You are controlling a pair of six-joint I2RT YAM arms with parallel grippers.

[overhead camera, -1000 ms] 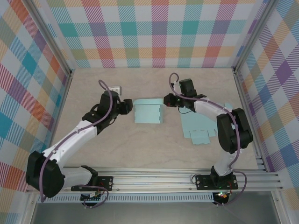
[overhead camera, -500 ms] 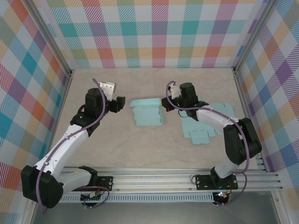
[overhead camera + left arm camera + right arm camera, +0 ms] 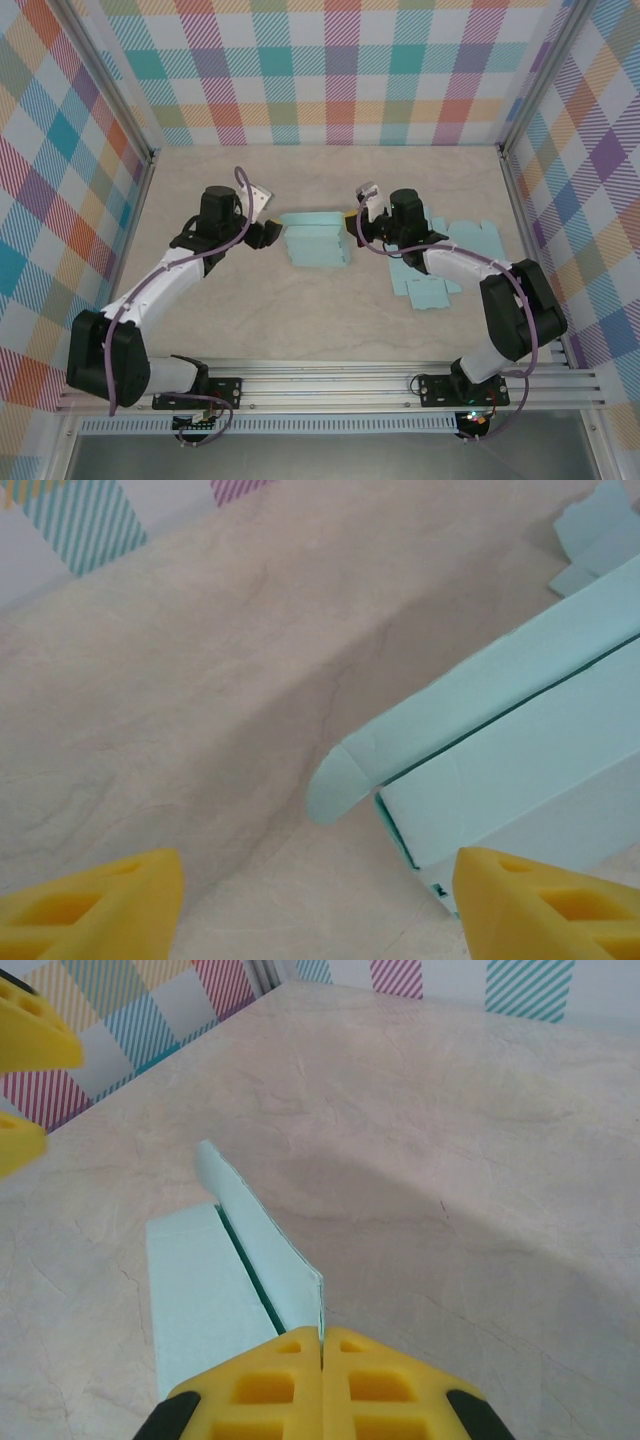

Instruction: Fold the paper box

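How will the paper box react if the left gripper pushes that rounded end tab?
Probably floppy: the rounded tab is one thin sheet and already curls. The paper box looks light, so it would likely slide on the smooth table unless the right gripper, shut on its raised flap, anchors it. That pinched flap could crease.

Pastel plaid walls [image 3: 340,70] enclose a pale marbled tabletop [image 3: 300,320] edged by an aluminium rail [image 3: 350,385].
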